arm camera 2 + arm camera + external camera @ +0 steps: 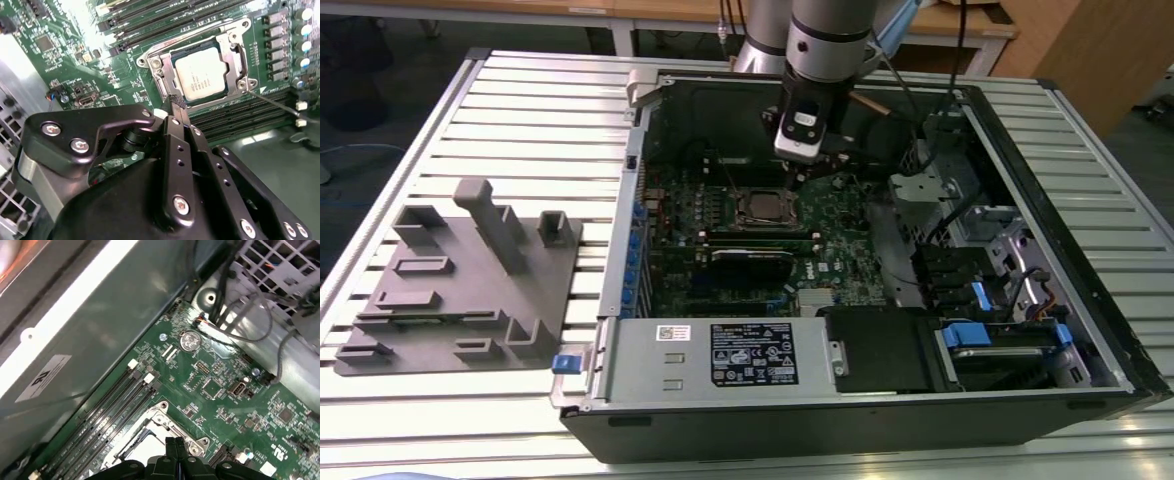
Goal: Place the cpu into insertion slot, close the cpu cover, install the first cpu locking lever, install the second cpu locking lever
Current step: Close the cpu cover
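Observation:
The cpu [202,75], a silver-grey square chip, lies in the insertion slot [165,87] on the green motherboard [75,65]. The cpu cover [234,52], a silver frame, lies flat around the chip. A thin metal lever rod [270,100] runs out from one corner of the socket. My gripper [176,102] is shut with nothing in it, and its black tips sit right at the socket's edge. Whether they touch it I cannot tell. In the exterior view the gripper [809,170] hangs just behind the socket [767,207]. In the first wrist view the gripper [175,442] is over the socket frame [150,432].
The open computer case [627,330] lies on a slatted metal table [520,110]. Long black memory slots [150,20] run beside the socket. Cables [921,150] and drive bays [987,300] fill the case at the exterior view's right. A grey fixture block [454,280] stands on the exterior view's left.

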`<action>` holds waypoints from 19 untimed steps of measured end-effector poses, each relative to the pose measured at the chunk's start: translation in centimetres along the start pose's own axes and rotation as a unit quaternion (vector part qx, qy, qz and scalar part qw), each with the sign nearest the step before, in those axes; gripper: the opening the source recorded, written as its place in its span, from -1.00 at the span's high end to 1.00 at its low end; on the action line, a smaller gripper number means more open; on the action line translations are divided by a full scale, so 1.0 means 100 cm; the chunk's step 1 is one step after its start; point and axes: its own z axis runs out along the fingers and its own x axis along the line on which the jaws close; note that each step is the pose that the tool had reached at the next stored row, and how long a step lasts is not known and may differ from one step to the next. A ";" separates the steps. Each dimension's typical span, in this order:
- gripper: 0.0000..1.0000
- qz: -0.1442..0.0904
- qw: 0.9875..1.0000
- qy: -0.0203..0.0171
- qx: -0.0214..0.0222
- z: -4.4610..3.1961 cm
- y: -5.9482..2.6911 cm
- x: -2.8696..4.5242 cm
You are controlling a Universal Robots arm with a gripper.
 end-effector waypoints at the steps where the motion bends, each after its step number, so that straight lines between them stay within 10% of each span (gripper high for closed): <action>1: 0.79 -0.007 1.000 0.000 0.000 0.0000 0.0000 0.0000; 19: 0.79 -0.050 0.999 0.001 0.000 0.0000 0.0000 0.0000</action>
